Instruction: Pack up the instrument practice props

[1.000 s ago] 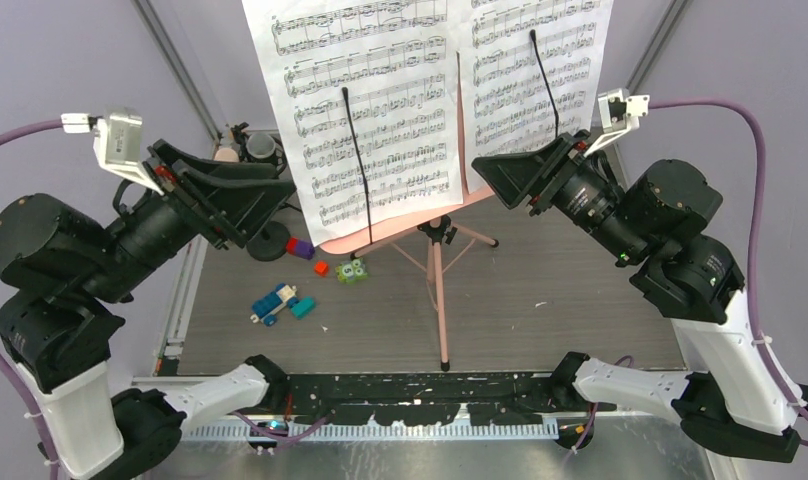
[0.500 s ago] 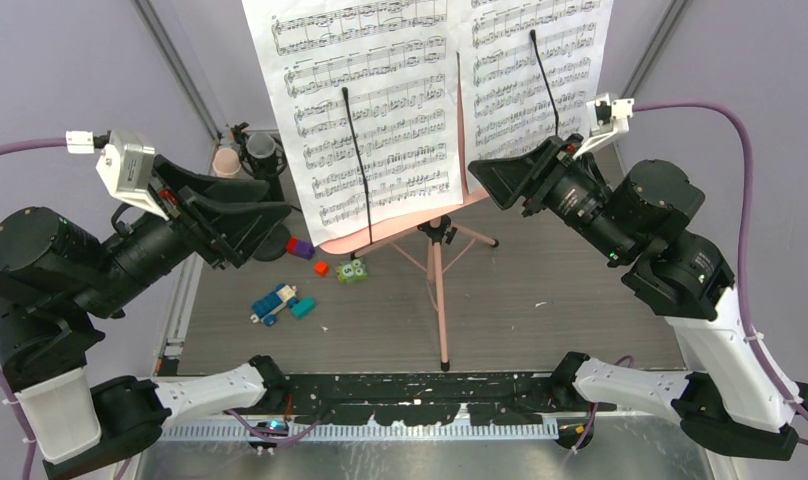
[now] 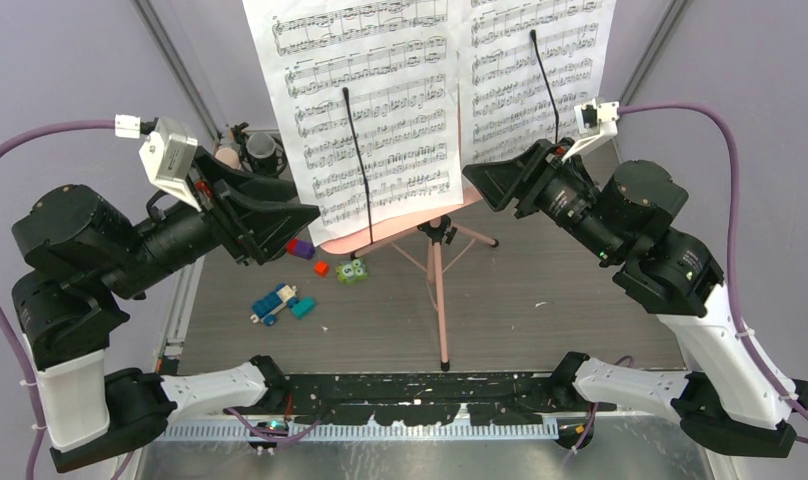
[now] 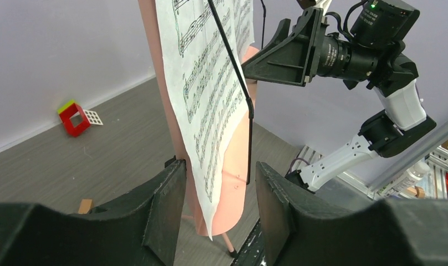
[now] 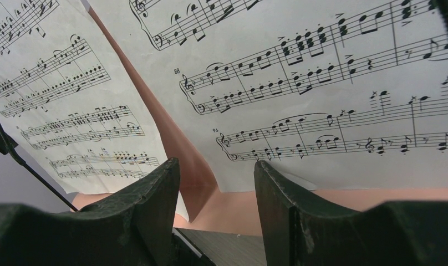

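The pink tripod music stand (image 3: 438, 290) stands mid-table, its desk holding two white sheet-music pages, left (image 3: 370, 110) and right (image 3: 535, 70), each under a black wire retainer. My left gripper (image 3: 298, 220) is open at the lower left edge of the left page. In the left wrist view (image 4: 219, 172) the page's edge (image 4: 210, 111) and the pink desk (image 4: 233, 188) sit between its jaws, untouched. My right gripper (image 3: 480, 187) is open, just short of the right page's lower edge (image 5: 321, 83). The black microphone (image 3: 227, 158) is at the back left, mostly hidden behind my left arm.
Small toy blocks lie on the floor left of the stand: blue (image 3: 273, 303), red (image 3: 321, 268), green (image 3: 353, 270), purple (image 3: 300, 247). A red-and-green block (image 4: 75, 117) lies by the far wall. Purple walls enclose the cell; a metal rail (image 3: 185, 290) runs along the left.
My left arm has swung right, bringing its open jaws around the left page's edge. My right gripper has crept left toward the right page. Pages and stand have not moved.
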